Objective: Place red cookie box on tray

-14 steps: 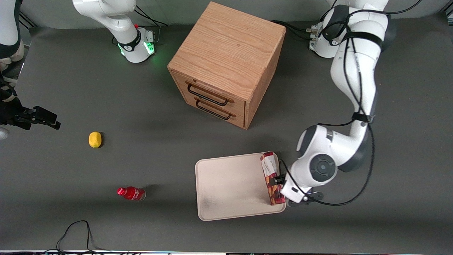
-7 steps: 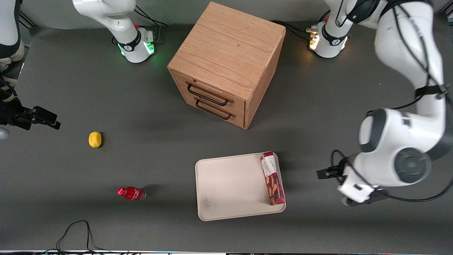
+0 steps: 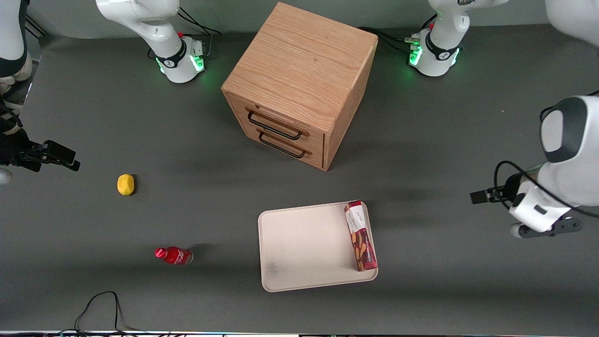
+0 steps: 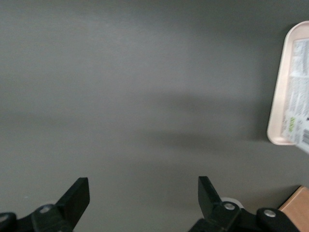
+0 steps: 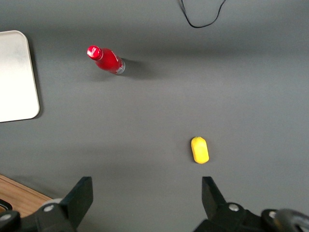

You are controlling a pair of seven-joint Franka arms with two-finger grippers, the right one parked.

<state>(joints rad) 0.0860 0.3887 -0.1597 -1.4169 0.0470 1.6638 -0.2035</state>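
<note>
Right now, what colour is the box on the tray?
Dark red with a white label end; the box shows best in the front view. Gripper open, away from it.

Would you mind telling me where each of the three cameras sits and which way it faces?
Front view: high above the table edge, looking down on the tray, box and drawer cabinet; both arms show, the gripper toward the working arm's end.
Left wrist view: on the working arm, facing the bare table; its gripper shows, jaws open.
Right wrist view: on the parked arm, facing the bottle and lemon; its own fingers show.
Shared: the tray's rim shows in all three.
</note>
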